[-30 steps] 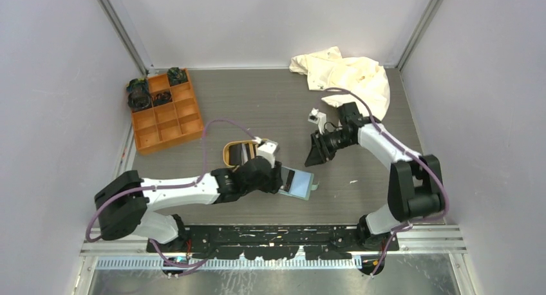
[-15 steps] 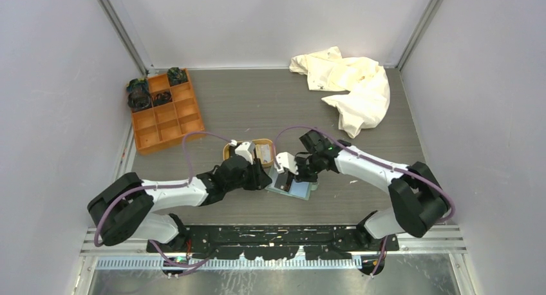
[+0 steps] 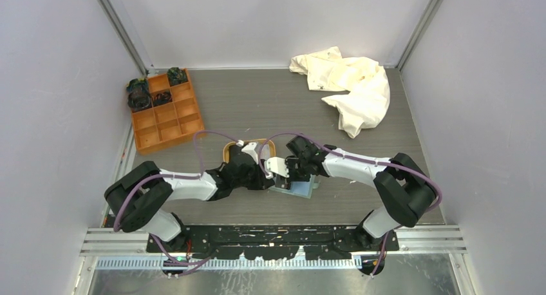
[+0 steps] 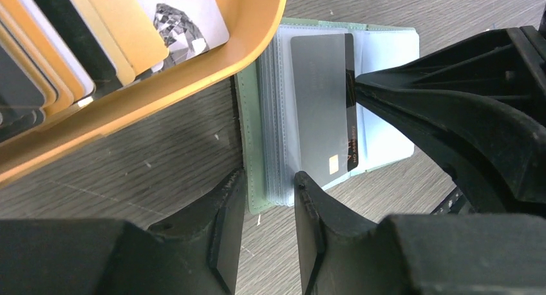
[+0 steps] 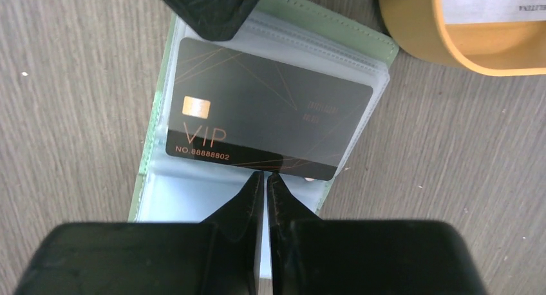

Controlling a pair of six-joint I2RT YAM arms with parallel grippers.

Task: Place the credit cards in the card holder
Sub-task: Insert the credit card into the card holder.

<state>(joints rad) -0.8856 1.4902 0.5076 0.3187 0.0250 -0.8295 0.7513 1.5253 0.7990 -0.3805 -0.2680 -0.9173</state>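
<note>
Right gripper (image 5: 265, 176), tips pressed together, butted the long edge of black card (image 5: 264, 118); stiff, slick, light, likely best pushed edge-on.

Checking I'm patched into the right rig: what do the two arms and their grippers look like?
The left arm and right arm match: white shells on the long links, bulky black joint housings, a purple cable looping along each. The left gripper and right gripper are matte black, with two wedge-shaped fingers tapering to narrow tips. No markings visible.
</note>
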